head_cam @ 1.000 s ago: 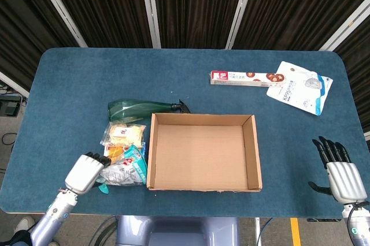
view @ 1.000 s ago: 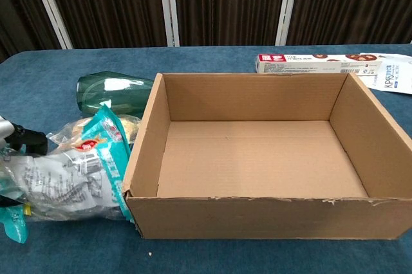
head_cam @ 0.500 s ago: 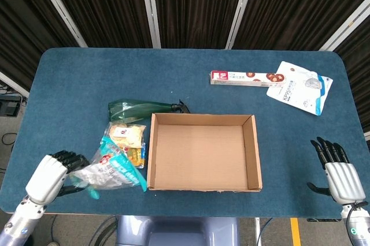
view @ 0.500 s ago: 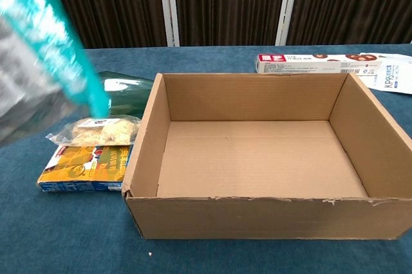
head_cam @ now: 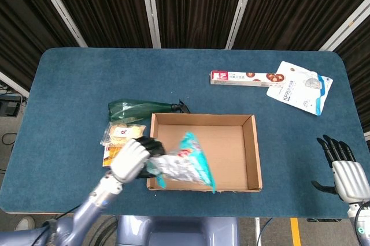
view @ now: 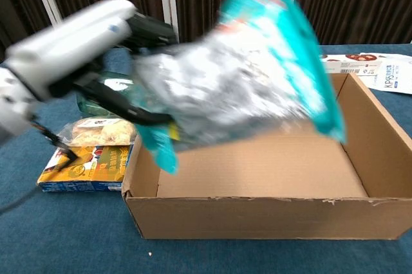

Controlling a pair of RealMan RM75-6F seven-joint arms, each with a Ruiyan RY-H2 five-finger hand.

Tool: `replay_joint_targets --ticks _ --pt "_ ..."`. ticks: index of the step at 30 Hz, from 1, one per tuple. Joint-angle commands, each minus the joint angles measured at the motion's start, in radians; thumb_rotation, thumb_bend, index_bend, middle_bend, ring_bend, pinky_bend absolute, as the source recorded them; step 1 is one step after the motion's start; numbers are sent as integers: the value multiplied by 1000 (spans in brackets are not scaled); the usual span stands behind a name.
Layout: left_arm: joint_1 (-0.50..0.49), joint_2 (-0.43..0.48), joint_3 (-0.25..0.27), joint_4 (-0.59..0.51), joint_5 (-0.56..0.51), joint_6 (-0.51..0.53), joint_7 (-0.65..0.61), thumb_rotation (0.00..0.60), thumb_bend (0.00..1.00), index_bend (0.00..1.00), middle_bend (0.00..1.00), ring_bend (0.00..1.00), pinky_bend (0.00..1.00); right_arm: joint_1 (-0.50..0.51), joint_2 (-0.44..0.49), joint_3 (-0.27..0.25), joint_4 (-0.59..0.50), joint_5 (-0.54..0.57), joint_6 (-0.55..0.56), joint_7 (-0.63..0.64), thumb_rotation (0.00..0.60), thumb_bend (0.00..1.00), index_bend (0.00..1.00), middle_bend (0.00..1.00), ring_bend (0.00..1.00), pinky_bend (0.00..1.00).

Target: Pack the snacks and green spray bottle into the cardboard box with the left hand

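Note:
My left hand [head_cam: 132, 157] [view: 84, 45] grips a silver and teal snack bag [head_cam: 186, 168] [view: 244, 74] in the air over the open cardboard box [head_cam: 251, 159] [view: 380, 132], above its near left part. Left of the box on the table lie a clear bag of snacks [head_cam: 120, 133] [view: 96, 131] and a yellow and blue snack packet [view: 87, 166]. Behind them the green spray bottle [head_cam: 141, 108] [view: 96, 97] lies on its side. My right hand [head_cam: 345, 171] is open at the table's near right edge, holding nothing.
A long red and white biscuit box [head_cam: 245, 78] [view: 347, 62] and a white pouch [head_cam: 300, 87] [view: 393, 74] lie at the far right of the blue table [head_cam: 75, 78].
My left hand has swung right from the table's left edge, carrying the snack bag up and over the box. The right hand has hardly moved.

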Motion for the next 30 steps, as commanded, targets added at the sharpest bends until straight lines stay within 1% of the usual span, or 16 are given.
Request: replay_joint_targets --ticks 1,2,4,7,9,12,16,19,20,22,24,27,30 --pt "-64 -53 -15 -2 -88 -119 27 600 0 0 0 0 278 1 1 2 4 7 -5 3 600 0 0 0 0 0" --pt "-74 -57 -22 -9 -111 -143 26 600 0 0 0 0 252 2 1 2 6 10 -7 4 600 0 0 0 0 0" --pt "-92 -60 -40 -23 -144 -171 26 600 0 0 0 0 230 4 0 3 8 13 -12 4 600 0 0 0 0 0" --pt "-100 -55 -55 -43 -152 -169 12 600 0 0 0 0 207 7 -2 5 8 19 -18 -1 600 0 0 0 0 0" --pt "-97 -34 -58 -64 -145 -153 -3 600 0 0 0 0 200 8 -3 7 6 24 -21 -4 600 0 0 0 0 0" --pt "-84 27 -58 -107 -150 -143 -25 600 0 0 0 0 198 10 -5 9 7 32 -26 -9 600 0 0 0 0 0" --pt "-37 168 -81 -172 -174 -90 -49 600 0 0 0 0 199 13 -10 9 9 40 -34 -19 600 0 0 0 0 0" --pt "10 278 -91 -190 -198 -45 -60 600 0 0 0 0 187 13 -12 10 8 44 -35 -27 600 0 0 0 0 0" --pt "19 297 -91 -188 -203 -38 -59 600 0 0 0 0 178 13 -13 10 7 46 -35 -28 600 0 0 0 0 0" --pt "52 367 -88 -170 -229 -17 -46 600 0 0 0 0 161 13 -13 12 5 50 -36 -35 600 0 0 0 0 0" --pt "70 407 -84 -137 -260 -11 -23 600 0 0 0 0 136 14 -15 12 4 54 -37 -43 600 0 0 0 0 0" --pt "73 420 -81 -81 -318 -32 4 600 0 0 0 0 107 14 -19 11 0 53 -36 -56 600 0 0 0 0 0" --pt "55 400 -91 5 -400 -71 32 600 0 0 0 0 81 16 -25 9 -4 50 -39 -72 600 0 0 0 0 0"
